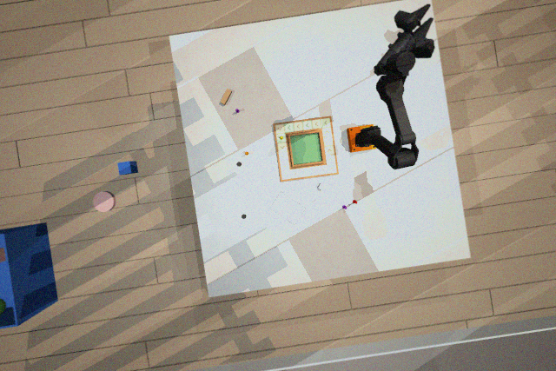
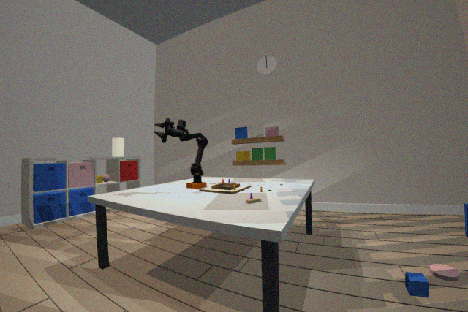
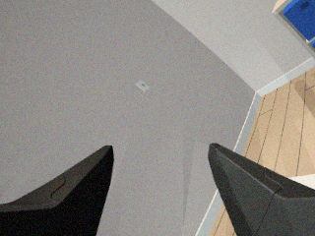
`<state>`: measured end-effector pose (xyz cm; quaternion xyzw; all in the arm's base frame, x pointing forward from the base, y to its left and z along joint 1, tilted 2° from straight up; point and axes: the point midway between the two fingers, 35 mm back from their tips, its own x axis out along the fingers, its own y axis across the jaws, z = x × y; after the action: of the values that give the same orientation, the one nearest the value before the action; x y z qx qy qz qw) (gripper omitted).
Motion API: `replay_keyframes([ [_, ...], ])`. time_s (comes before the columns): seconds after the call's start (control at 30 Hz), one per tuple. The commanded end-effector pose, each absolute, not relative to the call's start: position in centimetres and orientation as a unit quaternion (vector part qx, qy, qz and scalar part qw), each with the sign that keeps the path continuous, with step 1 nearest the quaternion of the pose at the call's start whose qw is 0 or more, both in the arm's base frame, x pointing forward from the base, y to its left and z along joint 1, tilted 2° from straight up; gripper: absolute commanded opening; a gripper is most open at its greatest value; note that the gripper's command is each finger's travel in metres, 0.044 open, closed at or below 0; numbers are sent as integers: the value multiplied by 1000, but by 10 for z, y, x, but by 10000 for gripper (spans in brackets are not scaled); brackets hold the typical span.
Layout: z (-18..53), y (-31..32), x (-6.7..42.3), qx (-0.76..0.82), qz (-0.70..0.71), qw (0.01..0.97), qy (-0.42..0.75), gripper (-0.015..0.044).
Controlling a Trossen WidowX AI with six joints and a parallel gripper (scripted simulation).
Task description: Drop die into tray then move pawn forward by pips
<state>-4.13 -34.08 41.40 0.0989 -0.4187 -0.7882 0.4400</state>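
Overhead, the pincer hangs agape, well apart from the board.

top overhead, ext. far side-on, wrist wall-facing.

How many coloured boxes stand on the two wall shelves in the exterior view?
5. Upper shelf: a blue box and a pink box. Lower shelf: a yellow box, then two green boxes. None seems hidden.
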Motion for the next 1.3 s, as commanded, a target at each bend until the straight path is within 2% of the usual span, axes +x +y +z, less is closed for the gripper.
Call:
replay_keyframes([
  [0.0,401,-355,9,147,-758,503,-387,275],
  [0.37,337,-344,185,290,-635,680,-225,275],
  [0.73,261,-239,328,388,-484,784,-16,275],
  [1.0,205,-120,383,422,-373,812,153,275],
  [1.27,152,11,383,415,-276,802,329,275],
])
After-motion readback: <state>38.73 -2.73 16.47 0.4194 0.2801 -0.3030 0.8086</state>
